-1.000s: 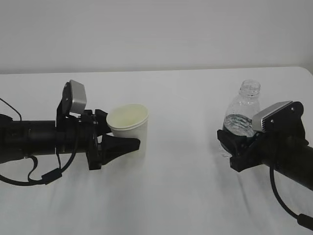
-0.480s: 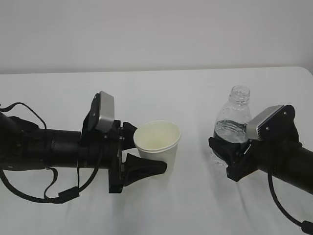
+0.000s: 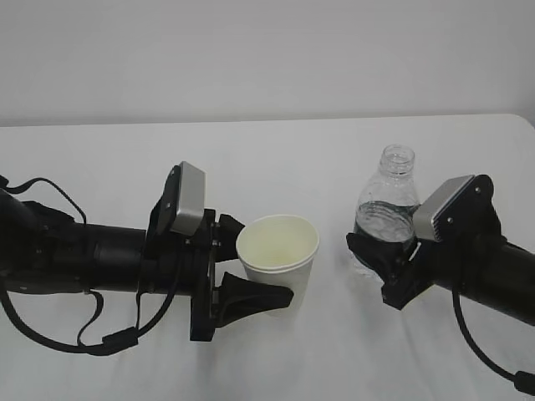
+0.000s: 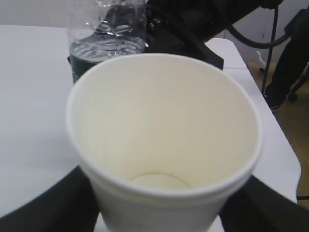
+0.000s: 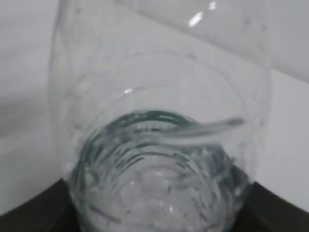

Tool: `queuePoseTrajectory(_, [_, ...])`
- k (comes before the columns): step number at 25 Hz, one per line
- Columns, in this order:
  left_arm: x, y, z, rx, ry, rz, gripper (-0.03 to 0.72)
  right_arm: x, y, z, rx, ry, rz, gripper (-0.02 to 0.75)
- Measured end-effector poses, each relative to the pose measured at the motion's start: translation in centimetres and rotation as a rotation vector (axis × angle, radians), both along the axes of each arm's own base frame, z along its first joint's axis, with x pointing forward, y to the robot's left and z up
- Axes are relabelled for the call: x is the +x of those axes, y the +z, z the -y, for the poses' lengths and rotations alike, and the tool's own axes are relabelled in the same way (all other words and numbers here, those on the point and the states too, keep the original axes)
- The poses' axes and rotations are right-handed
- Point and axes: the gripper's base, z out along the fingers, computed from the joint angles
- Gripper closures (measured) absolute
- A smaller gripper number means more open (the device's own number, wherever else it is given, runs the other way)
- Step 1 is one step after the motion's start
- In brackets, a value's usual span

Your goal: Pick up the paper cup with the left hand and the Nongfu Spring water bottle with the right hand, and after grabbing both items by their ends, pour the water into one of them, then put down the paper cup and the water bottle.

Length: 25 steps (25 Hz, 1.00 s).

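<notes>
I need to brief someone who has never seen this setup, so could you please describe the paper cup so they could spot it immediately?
On the white table, look just left of centre, where the left gripper holds the paper cup from the side. It is short, white and tapered, with a rolled rim and an empty cream inside, unlike the taller clear water bottle in the right gripper.

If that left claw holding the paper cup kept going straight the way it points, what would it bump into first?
Probably the water bottle: beyond the paper cup in the left gripper, it stands ahead and to the left, though depth is unclear.
</notes>
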Motion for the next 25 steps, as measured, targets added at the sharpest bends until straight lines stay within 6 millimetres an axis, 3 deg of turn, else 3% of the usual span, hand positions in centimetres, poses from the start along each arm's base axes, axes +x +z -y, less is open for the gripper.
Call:
queuePoseTrajectory(19, [0.0,0.0,0.0,0.002,-0.006,0.001,0.197,4.1,2.0,-0.9,-0.068,0.062,0.116,0.271])
queuePoseTrajectory(25, [0.0,0.0,0.0,0.002,-0.006,0.001,0.197,4.8,2.2,-0.9,-0.170,0.089,0.180,0.271])
